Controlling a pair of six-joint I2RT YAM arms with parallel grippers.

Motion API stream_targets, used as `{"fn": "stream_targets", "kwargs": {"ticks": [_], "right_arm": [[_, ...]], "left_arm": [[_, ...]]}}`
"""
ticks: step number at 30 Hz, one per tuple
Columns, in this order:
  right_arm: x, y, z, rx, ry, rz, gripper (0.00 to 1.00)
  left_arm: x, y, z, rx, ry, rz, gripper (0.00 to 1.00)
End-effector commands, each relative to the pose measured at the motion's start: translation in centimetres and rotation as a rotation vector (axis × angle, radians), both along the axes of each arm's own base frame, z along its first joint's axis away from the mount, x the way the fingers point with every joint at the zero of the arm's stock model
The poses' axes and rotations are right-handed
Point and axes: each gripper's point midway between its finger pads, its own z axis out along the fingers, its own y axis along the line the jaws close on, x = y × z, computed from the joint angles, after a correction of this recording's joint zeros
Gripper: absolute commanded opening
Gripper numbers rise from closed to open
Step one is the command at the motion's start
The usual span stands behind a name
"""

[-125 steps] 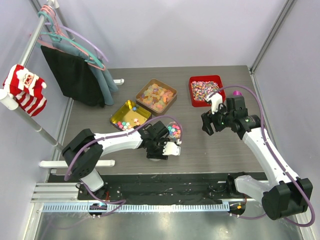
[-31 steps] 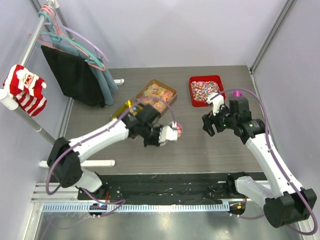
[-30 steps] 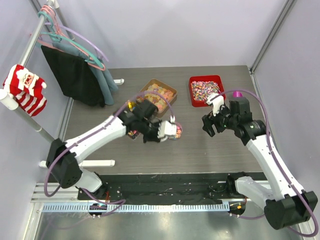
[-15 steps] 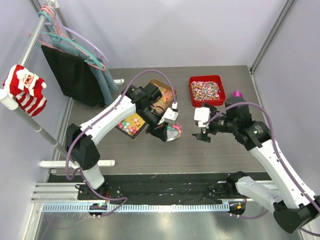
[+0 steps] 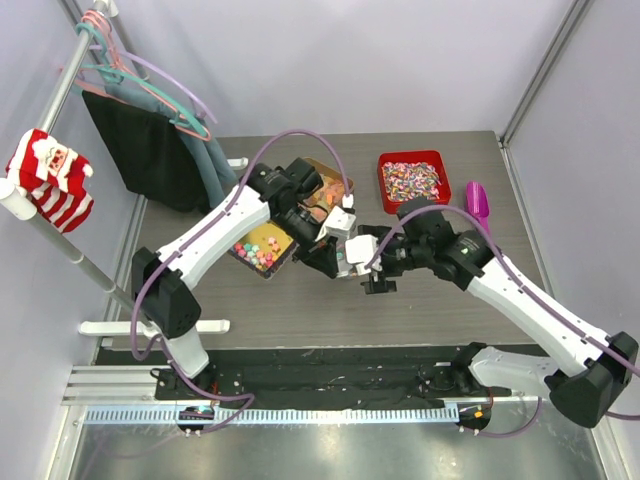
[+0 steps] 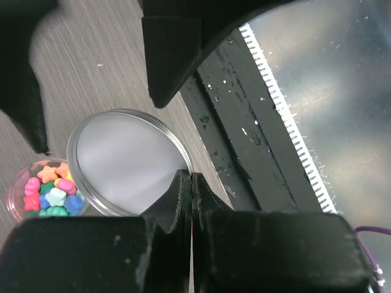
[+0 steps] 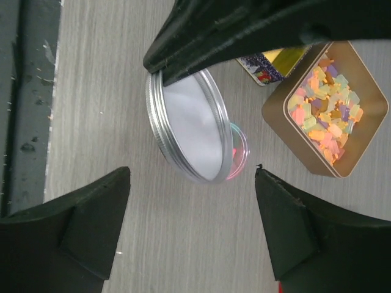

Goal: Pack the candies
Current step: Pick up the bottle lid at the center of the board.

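**If the pinch on the lid slips, the jar tips**

As seen from above, the left gripper [image 5: 331, 258] and right gripper [image 5: 376, 272] crowd together mid-table [image 5: 430, 300], just right of the yellow tin [image 5: 283, 228] holding loose candies [image 5: 258, 247]; the packing jar is mostly hidden under them; likely risk is the two wrists clipping each other, since they are so near.

Left wrist: the left gripper's [image 6: 190, 183] jaws are pressed together on the thin rim of a silver lid [image 6: 125, 162], nothing else held; the lid hangs tilted, overlapping a small clear jar [image 6: 13, 194] with candies [image 6: 52, 190] in it; cannot tell if lid and jar touch; an edge-only pinch could let the lid swivel or drop.

Right wrist: the right gripper [image 7: 192, 183] is spread wide and holds nothing, straddling lid [image 7: 192, 125] and jar [image 7: 241, 152]; the brown tin [image 7: 292, 145] of gummies [image 7: 327, 110] sits near; a light jar would probably skid or topple if one finger lands first; a tilted lid pushed down would likely seat crooked and spill candies.
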Motion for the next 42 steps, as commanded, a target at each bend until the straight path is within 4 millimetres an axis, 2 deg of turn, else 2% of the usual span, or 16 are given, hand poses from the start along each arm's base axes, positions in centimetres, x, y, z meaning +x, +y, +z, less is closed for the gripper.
{"fn": "stream_targets", "kwargs": {"ticks": [1,7,10,11,13,14,17,18,19,21,24,25,27,28,36,42], "right_arm": [[2.3,1.9,2.5,0.025,-0.130,-0.038,0.82],[2.1,2.8,2.5,0.034,-0.128,-0.027,0.68],[1.6,2.9,2.0,0.036,-0.114,-0.017,0.50],[1.5,2.9,2.0,0.040,-0.113,-0.016,0.37],[1.3,2.7,1.7,0.038,-0.110,-0.017,0.26],[1.2,2.7,1.6,0.039,-0.109,-0.016,0.17],[0.9,2.4,1.6,0.042,-0.111,-0.013,0.09],[0.6,2.3,1.5,0.038,-0.103,-0.009,0.08],[0.4,2.2,1.8,0.043,-0.103,-0.005,0.07],[0.0,2.1,1.8,0.042,-0.088,-0.001,0.05],[-0.2,1.8,2.4,0.058,-0.090,-0.018,0.05],[0.0,1.7,2.4,0.061,-0.083,-0.037,0.05],[0.1,1.6,2.7,0.079,-0.090,-0.053,0.04],[0.1,1.6,2.5,0.081,-0.081,-0.059,0.05],[-0.6,3.2,4.1,0.221,0.089,-0.059,0.05],[-1.1,4.6,3.9,0.268,0.248,-0.009,0.04]], "left_arm": [[-4.8,3.4,1.0,0.174,0.276,0.003,0.00],[-4.8,3.3,0.8,0.179,0.293,0.006,0.00],[-4.6,3.2,0.8,0.177,0.295,0.005,0.00],[-4.6,3.1,0.9,0.175,0.296,0.006,0.00],[-4.6,3.1,0.9,0.172,0.292,0.007,0.00],[-4.6,3.1,1.0,0.171,0.296,0.007,0.00],[-4.4,3.1,1.1,0.167,0.282,0.009,0.03],[-4.2,3.1,1.2,0.170,0.282,0.023,0.07],[-3.5,2.9,1.3,0.153,0.259,0.042,0.20],[-2.5,3.0,1.4,0.155,0.226,0.076,0.22],[0.5,3.1,1.7,0.126,0.129,0.187,0.46],[0.7,3.3,1.3,0.146,0.147,0.237,0.58],[2.5,2.8,2.2,0.070,0.017,0.304,0.67],[3.1,3.0,1.7,0.073,-0.024,0.340,0.73],[5.0,2.5,-0.2,0.000,-0.109,0.494,0.80],[4.9,2.0,0.1,-0.030,-0.107,0.502,0.83]]}}
